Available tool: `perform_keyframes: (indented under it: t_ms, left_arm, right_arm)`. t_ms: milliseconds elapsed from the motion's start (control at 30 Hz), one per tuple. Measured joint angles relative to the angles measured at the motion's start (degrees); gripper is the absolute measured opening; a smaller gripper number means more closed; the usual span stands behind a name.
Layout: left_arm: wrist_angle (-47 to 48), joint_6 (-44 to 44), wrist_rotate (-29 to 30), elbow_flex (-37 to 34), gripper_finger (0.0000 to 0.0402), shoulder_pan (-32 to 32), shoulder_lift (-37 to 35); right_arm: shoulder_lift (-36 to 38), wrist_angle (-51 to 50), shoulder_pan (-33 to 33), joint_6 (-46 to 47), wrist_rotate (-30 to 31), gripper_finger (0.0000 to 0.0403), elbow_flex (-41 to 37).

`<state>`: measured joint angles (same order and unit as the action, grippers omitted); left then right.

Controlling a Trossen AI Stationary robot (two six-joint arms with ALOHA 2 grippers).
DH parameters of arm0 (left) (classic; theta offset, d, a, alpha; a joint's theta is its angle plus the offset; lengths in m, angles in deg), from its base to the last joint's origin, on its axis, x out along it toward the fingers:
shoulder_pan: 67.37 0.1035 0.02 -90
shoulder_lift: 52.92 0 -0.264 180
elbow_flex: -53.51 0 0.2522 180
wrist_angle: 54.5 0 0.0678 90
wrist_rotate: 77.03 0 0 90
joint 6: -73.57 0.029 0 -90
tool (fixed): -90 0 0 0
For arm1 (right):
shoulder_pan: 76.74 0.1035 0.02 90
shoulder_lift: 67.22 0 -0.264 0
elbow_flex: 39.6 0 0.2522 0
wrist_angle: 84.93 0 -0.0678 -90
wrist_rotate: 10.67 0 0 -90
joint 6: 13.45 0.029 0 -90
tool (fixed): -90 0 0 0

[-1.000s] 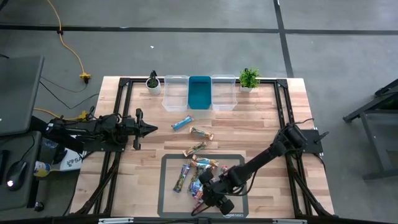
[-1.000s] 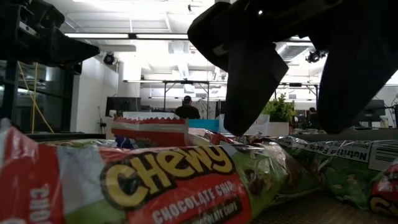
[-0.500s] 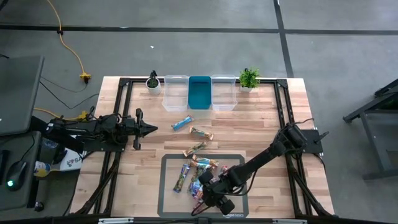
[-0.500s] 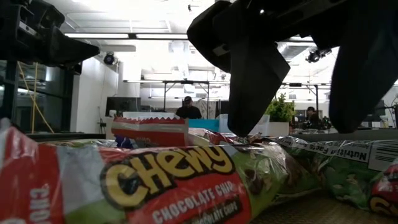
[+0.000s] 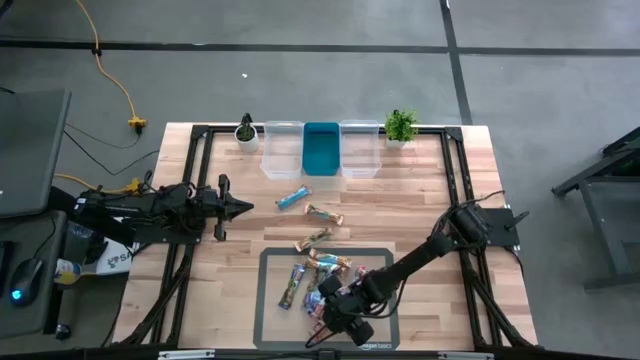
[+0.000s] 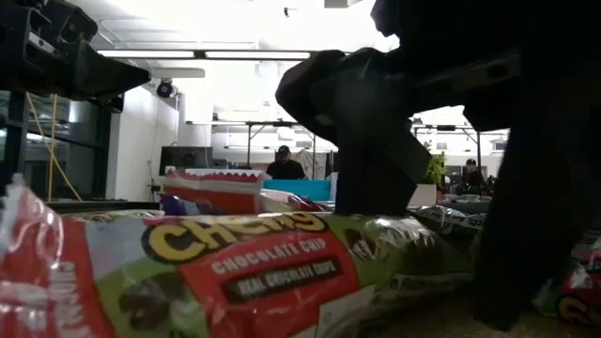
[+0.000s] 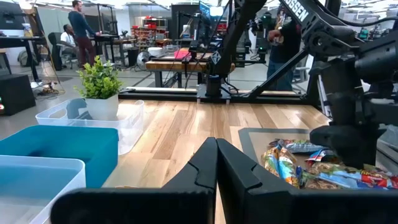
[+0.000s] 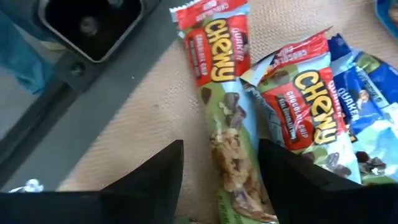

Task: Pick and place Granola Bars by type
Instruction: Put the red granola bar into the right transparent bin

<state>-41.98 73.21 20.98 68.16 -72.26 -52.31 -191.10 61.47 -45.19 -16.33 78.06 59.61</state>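
The right gripper has been lowered onto the pile since a second ago: in the low view its fingers, then above the wrappers, now reach down among them, and the nearest Chewy bar has been tipped and shifted. The fingers are spread, one on each side of a green-and-red bar seen in the right wrist view, and nothing is clenched yet. This is judged to be the start of a grasp, with closing as the next step.

"Quaker Chewy" and "Chocolate Chip" can be read on the wrappers.

The Granola Bars lie mostly on the grey mat at 6 o'clock; strays lie toward the table's centre. Three bins stand at 12 o'clock, between two small plants.

The left gripper, at 9 o'clock, waits with fingers pressed together, holding nothing.
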Motion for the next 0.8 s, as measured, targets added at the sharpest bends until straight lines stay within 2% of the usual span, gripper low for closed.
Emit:
perform_keyframes:
  t_ms: [233,500,800]
  left_arm:
    - [0.00,0.00,0.01,0.01,0.0001,0.00,0.00]
    - [0.00,0.00,0.00,0.01,0.0001,-0.01,0.00]
    - [0.00,-0.01,0.00,0.01,0.0001,0.00,0.00]
  right_arm:
    - [0.00,-1.39,-0.04,0.02,4.41,0.0192,-0.02]
    - [0.02,-2.95,-0.07,0.53,4.26,0.0187,-0.02]
    - [0.07,-3.51,-0.09,0.51,2.25,0.0117,-0.02]
